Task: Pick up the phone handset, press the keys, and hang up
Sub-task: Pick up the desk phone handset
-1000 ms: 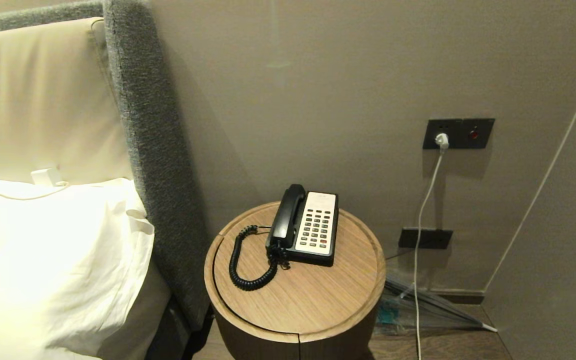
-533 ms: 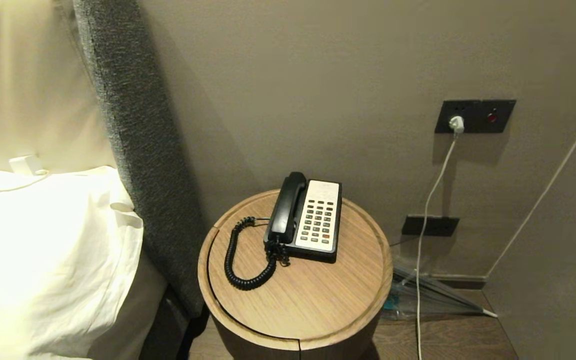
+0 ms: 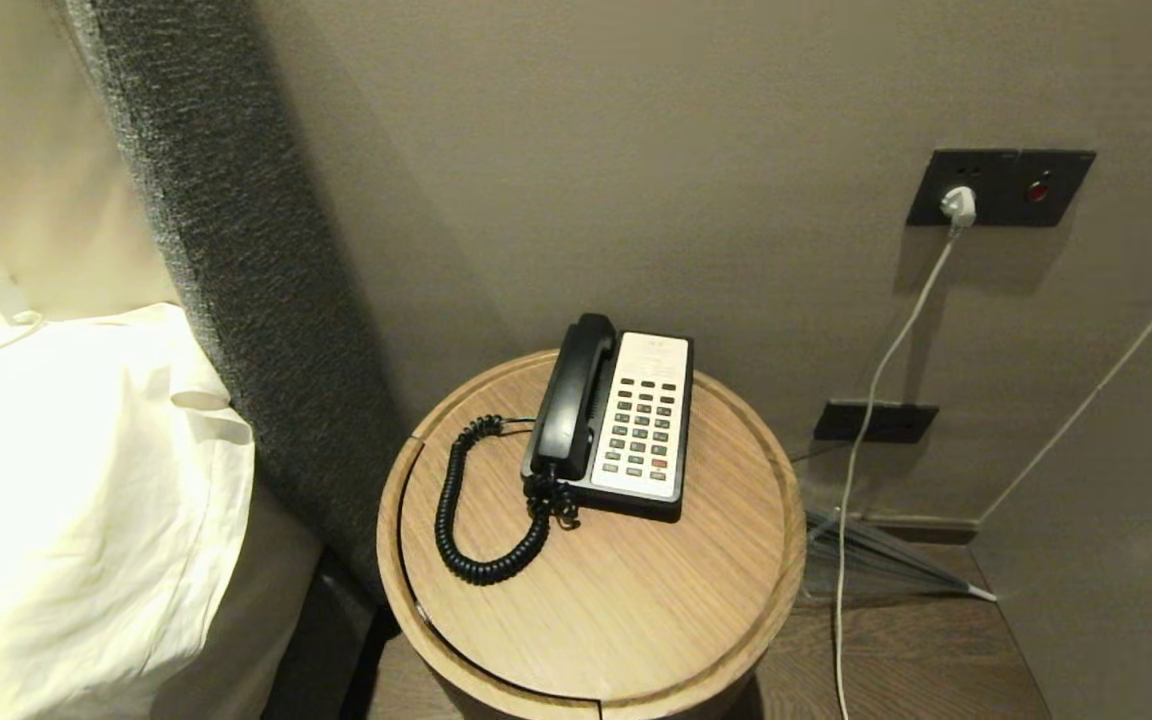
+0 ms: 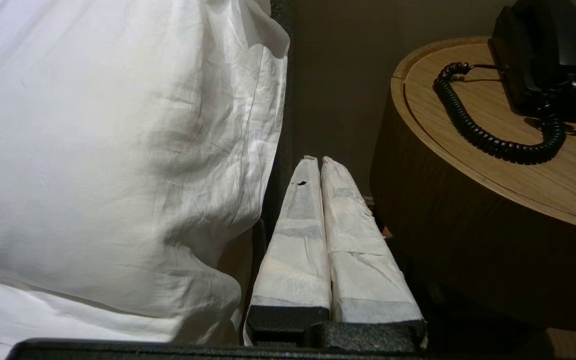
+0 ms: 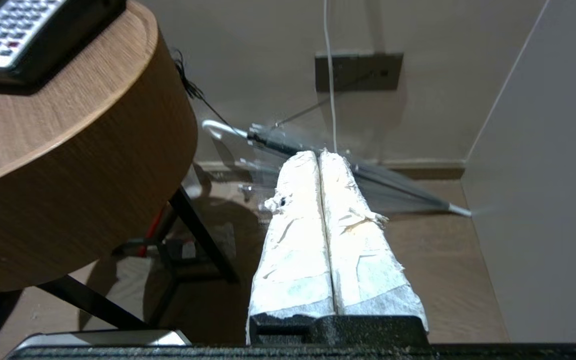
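The black phone handset (image 3: pixel 570 400) rests in its cradle on the left side of the black-and-white phone base (image 3: pixel 648 430), whose keys (image 3: pixel 642 424) face up. Its coiled cord (image 3: pixel 471 520) loops over the round wooden bedside table (image 3: pixel 596 610). Neither arm shows in the head view. My left gripper (image 4: pixel 317 161) is shut and empty, low between the pillow and the table's side, with the handset (image 4: pixel 543 50) up to its right. My right gripper (image 5: pixel 318 154) is shut and empty, below the table's edge over the floor, with the phone base (image 5: pixel 13 30) above it.
A white pillow (image 3: pixel 66 480) and grey padded headboard (image 3: pixel 226 260) stand left of the table. On the wall are a socket plate (image 3: pixel 1006 188) with a white charger cable (image 3: pixel 866 420). A folded umbrella (image 5: pixel 368 170) lies on the wooden floor by the wall.
The whole head view has shifted: the camera now looks more steeply down and the table sits larger in the picture. The phone itself has not moved.
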You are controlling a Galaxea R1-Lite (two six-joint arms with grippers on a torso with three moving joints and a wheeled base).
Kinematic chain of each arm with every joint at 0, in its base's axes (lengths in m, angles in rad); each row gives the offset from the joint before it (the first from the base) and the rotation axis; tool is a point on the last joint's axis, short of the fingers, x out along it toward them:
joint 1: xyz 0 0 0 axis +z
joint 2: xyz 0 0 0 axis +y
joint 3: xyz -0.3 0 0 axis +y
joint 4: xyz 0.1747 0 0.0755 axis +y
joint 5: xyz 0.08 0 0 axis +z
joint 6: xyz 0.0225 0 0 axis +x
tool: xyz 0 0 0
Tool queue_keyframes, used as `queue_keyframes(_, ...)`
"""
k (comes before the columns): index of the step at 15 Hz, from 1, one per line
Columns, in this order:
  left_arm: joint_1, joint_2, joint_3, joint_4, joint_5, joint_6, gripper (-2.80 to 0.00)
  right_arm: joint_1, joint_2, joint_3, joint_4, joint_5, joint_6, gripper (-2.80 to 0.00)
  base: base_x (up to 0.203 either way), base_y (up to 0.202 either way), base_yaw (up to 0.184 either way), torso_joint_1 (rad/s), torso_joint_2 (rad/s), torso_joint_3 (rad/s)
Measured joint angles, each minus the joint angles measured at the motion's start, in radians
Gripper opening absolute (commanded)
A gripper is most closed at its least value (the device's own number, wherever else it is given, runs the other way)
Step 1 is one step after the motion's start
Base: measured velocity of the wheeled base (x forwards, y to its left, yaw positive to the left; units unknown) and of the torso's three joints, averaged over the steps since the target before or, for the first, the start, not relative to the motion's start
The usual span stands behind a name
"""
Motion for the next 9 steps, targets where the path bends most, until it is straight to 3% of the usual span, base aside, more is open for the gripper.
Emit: queue_keyframes(9, 0.000, 0.000, 0.000, 0.001, 0.000, 0.001, -2.80, 0.000, 0.000, -0.001, 0.000, 0.000, -0.001, -2.80, 0.000, 0.000, 0.000, 0.001, 0.00, -0.200)
